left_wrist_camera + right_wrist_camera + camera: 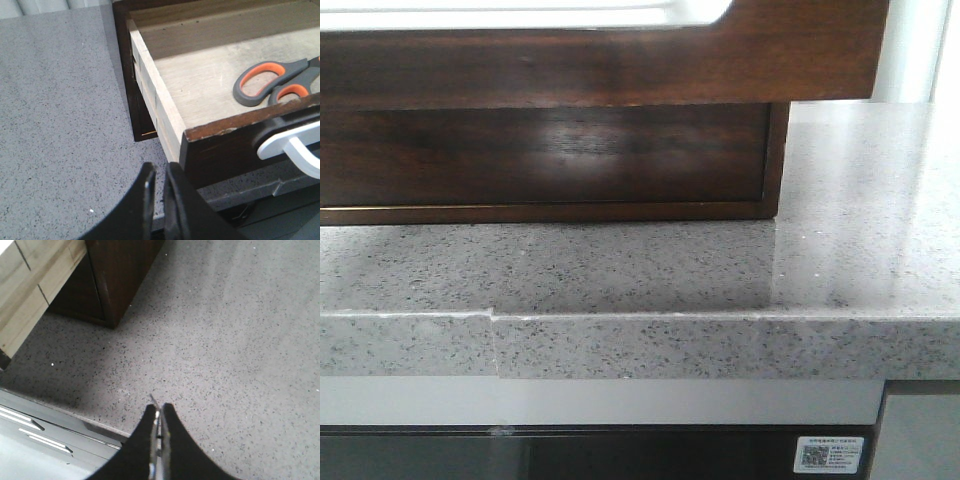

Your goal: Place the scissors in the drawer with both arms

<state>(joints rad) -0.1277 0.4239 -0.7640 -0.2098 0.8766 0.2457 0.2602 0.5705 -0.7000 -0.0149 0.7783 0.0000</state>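
Observation:
The drawer (620, 65) is pulled out over the counter; its glossy dark-brown front fills the top of the front view. In the left wrist view the drawer (150, 85) stands open with a pale wood floor. The scissors (272, 82), with grey and orange handles, lie inside it near the front board. My left gripper (159, 170) is shut and empty, just outside the drawer's front corner. My right gripper (159, 407) is shut and empty above the bare counter, off the cabinet's other side. Neither gripper shows in the front view.
The drawer belongs to a dark wood cabinet (550, 160) on a speckled grey stone counter (860, 200). A white curved piece (290, 142) sits on the drawer front. The counter's front edge (75, 415) runs close under my right gripper.

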